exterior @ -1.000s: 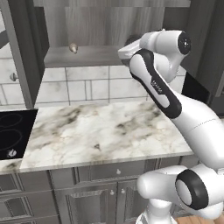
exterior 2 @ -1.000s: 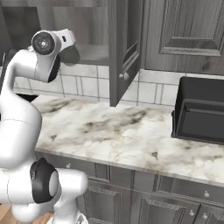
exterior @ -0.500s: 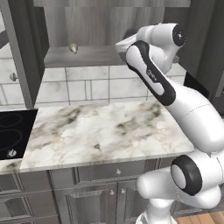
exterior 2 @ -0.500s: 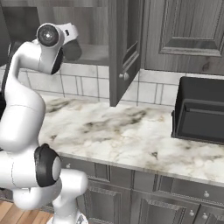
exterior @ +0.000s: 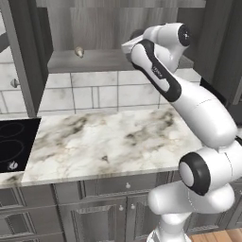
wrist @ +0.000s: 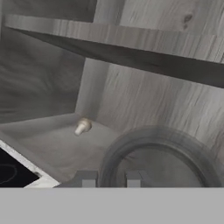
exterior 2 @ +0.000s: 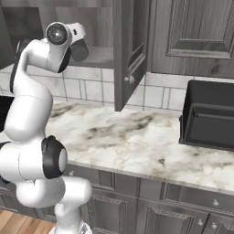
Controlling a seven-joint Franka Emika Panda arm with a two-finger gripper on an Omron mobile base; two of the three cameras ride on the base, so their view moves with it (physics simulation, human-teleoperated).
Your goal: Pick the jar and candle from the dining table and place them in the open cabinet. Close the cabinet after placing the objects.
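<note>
Hand view: gripper [wrist: 111,178] is inside the cabinet [wrist: 144,94], fingers [wrist: 86,178] narrowly set at the rim of the jar [wrist: 157,153], which hangs from them above the cabinet floor. Candle [wrist: 82,127] lies toppled near the back corner, well apart.

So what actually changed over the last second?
The arm leaned slightly further up and in toward the open cabinet, with its hand at the shelf. Nothing was visibly taken hold of or let go. The candle on the shelf and the cabinet door stayed put.
</note>
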